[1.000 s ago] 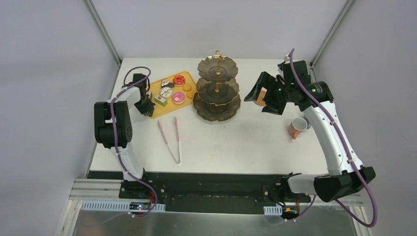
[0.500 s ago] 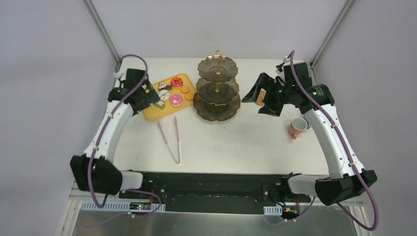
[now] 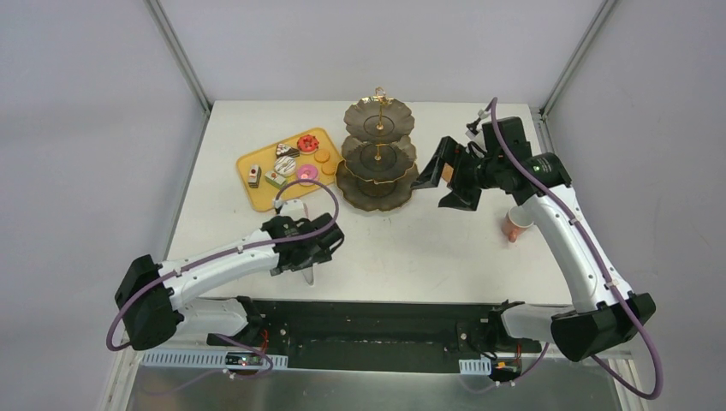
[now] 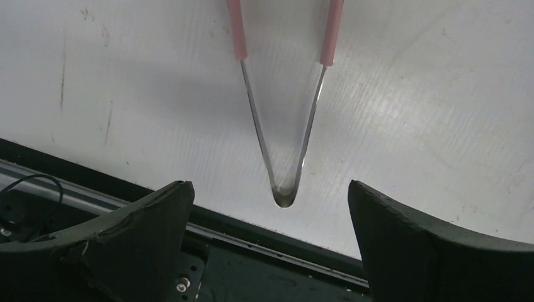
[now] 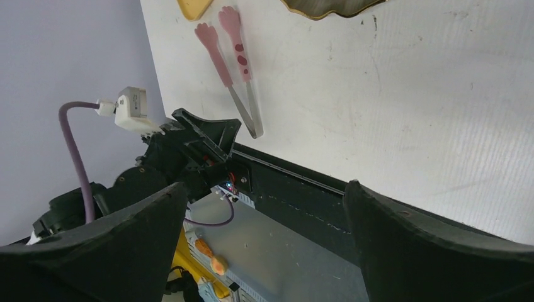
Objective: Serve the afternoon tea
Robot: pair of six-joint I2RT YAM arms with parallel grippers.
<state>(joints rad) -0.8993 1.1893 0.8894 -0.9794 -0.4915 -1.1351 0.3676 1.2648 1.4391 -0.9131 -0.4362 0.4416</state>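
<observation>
Small cakes (image 3: 286, 164) and orange cookies (image 3: 323, 156) lie on a yellow tray (image 3: 248, 193) at the back left. The dark three-tier stand (image 3: 379, 156) with its gold rod rises at the back centre, tiers bare. A pinkish cup (image 3: 513, 228) stands at the right. Metal tongs (image 4: 284, 135) with pink handles lie near the front edge. My left gripper (image 4: 267, 189) hovers open there, the bend of the tongs between its fingertips. My right gripper (image 3: 437, 184) hangs open and empty just right of the stand. A tan coaster shows through its open fingers.
The table's black front rail (image 4: 252, 251) runs just in front of the left gripper. The right wrist view takes in the tongs (image 5: 234, 69), the left arm (image 5: 182, 151) and the stand's lowest rim (image 5: 327, 7). The right arm passes over the cup.
The left arm has swung from the tray's left side down to the front, over the tongs, and its jaws have opened. The right gripper has drifted left toward the stand.
</observation>
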